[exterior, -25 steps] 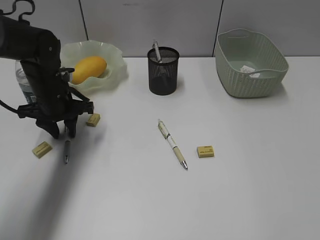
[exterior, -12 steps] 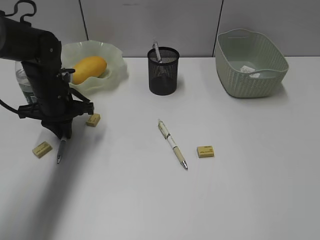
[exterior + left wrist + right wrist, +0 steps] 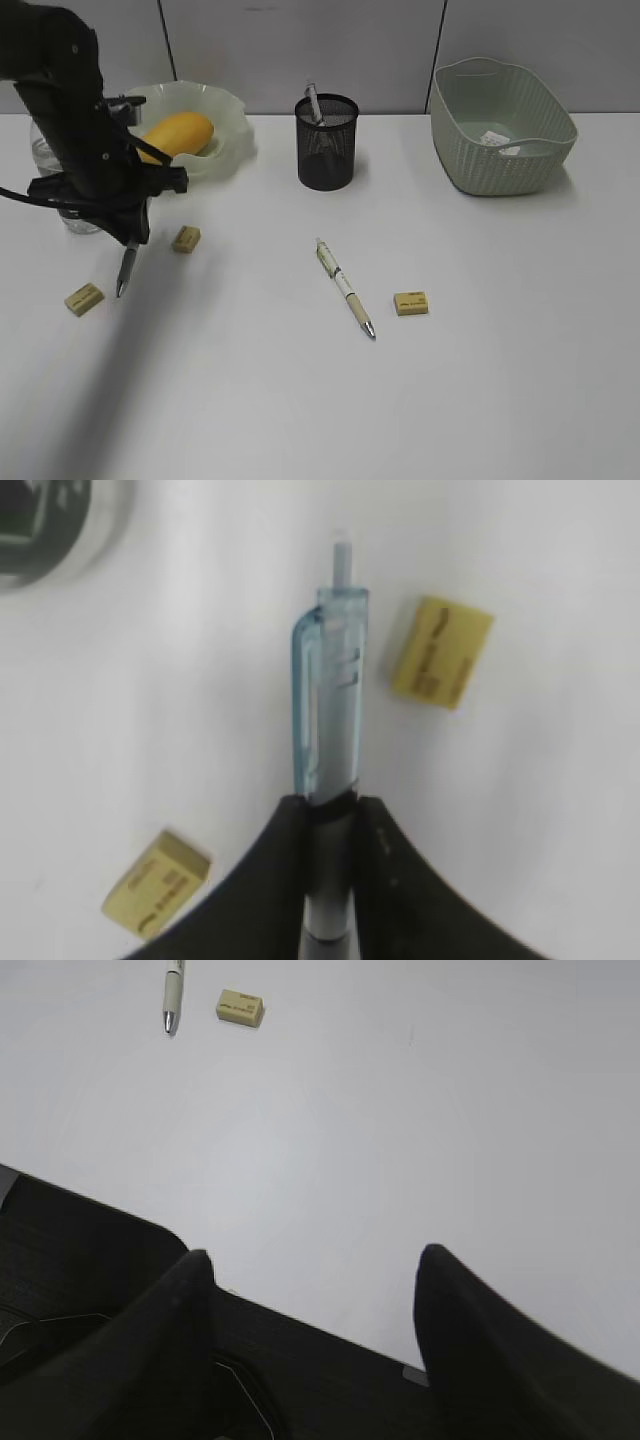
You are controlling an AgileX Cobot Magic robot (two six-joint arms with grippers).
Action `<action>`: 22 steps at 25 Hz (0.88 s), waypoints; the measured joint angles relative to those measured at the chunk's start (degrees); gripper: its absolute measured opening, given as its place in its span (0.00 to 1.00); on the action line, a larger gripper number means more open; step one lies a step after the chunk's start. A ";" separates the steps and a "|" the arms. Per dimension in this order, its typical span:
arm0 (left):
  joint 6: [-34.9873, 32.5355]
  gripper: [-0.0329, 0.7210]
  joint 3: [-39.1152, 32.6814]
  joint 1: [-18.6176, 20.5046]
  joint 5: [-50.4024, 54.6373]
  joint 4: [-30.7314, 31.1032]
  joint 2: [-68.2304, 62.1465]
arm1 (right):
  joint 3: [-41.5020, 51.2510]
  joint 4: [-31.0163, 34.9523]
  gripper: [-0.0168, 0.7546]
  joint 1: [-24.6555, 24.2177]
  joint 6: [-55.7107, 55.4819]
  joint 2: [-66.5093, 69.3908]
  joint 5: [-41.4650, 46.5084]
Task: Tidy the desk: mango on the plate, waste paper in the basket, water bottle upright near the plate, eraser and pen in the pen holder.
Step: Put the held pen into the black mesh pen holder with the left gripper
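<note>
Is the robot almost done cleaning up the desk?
About halfway. Done: the mango sits in the plate, waste paper lies in the basket, the water bottle stands by the plate, one pen is in the pen holder. In hand: the left gripper holds a blue pen. Left: the white pen and three erasers.

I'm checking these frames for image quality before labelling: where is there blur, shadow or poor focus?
Exterior view: sharp and evenly lit; the left arm throws a soft grey shadow down the desk. Left wrist view: soft throughout, the held pen and both erasers slightly blurred, the left gripper a dark shape. Right wrist view: desk evenly lit, right gripper nearly black, without detail.
</note>
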State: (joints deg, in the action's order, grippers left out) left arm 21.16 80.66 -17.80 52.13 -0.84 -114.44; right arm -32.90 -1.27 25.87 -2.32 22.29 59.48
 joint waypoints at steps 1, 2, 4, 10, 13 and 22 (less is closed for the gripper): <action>-0.37 0.18 0.00 0.00 -0.21 -0.27 1.60 | 0.00 0.00 0.67 0.00 0.00 0.00 0.00; -0.60 0.18 0.00 0.00 -0.58 -0.40 2.76 | 0.00 0.00 0.67 0.00 0.00 0.00 0.00; -0.65 0.18 0.00 0.00 -2.26 -0.53 5.36 | 0.00 0.00 0.67 0.00 0.00 0.00 0.00; -1.06 0.18 0.00 -0.05 -16.98 -4.43 11.95 | 0.00 0.00 0.67 0.00 0.00 0.00 0.00; -1.06 0.18 0.00 -0.99 -27.01 -6.33 12.90 | 0.00 0.00 0.67 0.00 0.00 0.00 0.00; -1.06 0.18 0.00 -9.32 -61.38 -3.19 9.63 | 0.00 0.00 0.67 0.00 -0.04 0.00 0.00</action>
State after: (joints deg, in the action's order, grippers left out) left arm 20.10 80.66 -27.12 -9.24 -4.03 -104.81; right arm -32.90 -1.27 25.87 -2.37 22.29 59.48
